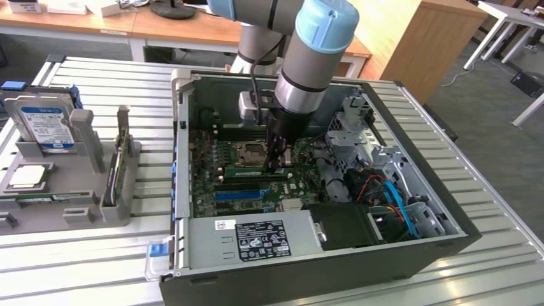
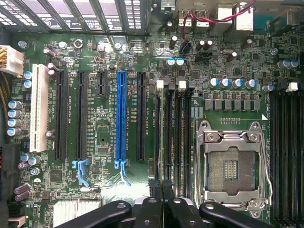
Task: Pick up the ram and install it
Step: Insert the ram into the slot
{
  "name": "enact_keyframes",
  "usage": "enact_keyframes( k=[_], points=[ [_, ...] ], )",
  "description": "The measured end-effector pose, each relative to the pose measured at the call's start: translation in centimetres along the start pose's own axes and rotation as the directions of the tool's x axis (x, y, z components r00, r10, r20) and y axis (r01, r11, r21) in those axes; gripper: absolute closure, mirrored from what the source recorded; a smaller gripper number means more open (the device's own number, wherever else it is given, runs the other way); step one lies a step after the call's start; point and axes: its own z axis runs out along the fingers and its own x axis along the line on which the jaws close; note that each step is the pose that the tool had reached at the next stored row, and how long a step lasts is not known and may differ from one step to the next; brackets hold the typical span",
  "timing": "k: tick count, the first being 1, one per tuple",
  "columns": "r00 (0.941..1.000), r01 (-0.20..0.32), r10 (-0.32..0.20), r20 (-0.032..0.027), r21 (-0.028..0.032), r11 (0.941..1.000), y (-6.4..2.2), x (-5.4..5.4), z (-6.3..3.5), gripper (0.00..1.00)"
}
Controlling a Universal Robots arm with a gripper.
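Gripper (image 1: pixel 277 164): inside the computer case (image 1: pixel 323 280), pinched on the ram (image 1: pixel 244 171) at its end.
Position: ram stood on edge along the memory slots (image 2: pixel 187 137), beside the CPU socket (image 2: pixel 232 164).
Nearby: blue slot (image 2: pixel 120 118); power supply (image 1: pixel 255 237) along the case edge.

Your work surface is a table (image 1: pixel 488 268) of pale metal slats, with the ribs running from the exterior view's left to its right. Two things stand directly on it. The open computer case (image 1: pixel 281 284) lies on its side across the middle and the exterior view's right, its dark near wall close to the table's near edge. A grey moulded holder (image 1: pixel 81 213) sits flat on the slats at the exterior view's left, just beside the case, with a strip of slats between them. You can see bare slats around both, near and far.
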Motion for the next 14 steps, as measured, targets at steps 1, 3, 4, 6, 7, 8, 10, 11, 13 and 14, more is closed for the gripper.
enact_keyframes(
  k=[1, 3, 4, 6, 7, 8, 10, 11, 13, 14],
  points=[
    [1.0, 0.0, 0.0, 0.0, 0.0, 1.0, 0.0, 0.0, 0.0, 0.88],
    [1.0, 0.0, 0.0, 0.0, 0.0, 1.0, 0.0, 0.0, 0.0, 0.88],
    [1.0, 0.0, 0.0, -0.0001, 0.0, 1.0, 0.0, 0.0, 0.0, 0.88],
    [1.0, 0.0, 0.0, 0.0, 0.0, 1.0, 0.0, 0.0, 0.0, 0.88],
    [1.0, 0.0, 0.0, -0.0001, 0.0, 1.0, -0.01, 0.0, 0.0, 0.88],
    [1.0, 0.0, 0.0, 0.0, 0.0, 1.0, 0.0, 0.0, 0.0, 0.88],
    [1.0, 0.0, 0.0, -0.0002, 0.0005, 1.0, -0.01, 0.0, 0.01, 0.88],
    [1.0, 0.0, 0.0, -0.0001, 0.0012, 1.0, 0.0, 0.0, 0.03, 0.88],
    [1.0, 0.0, 0.0, 0.0, 0.0026, 1.0, 0.03, 0.0, 0.06, 0.88],
    [1.0, 0.0, 0.0, -0.0001, 0.003, 1.0, 0.03, 0.0, 0.06, 0.88]
  ],
)
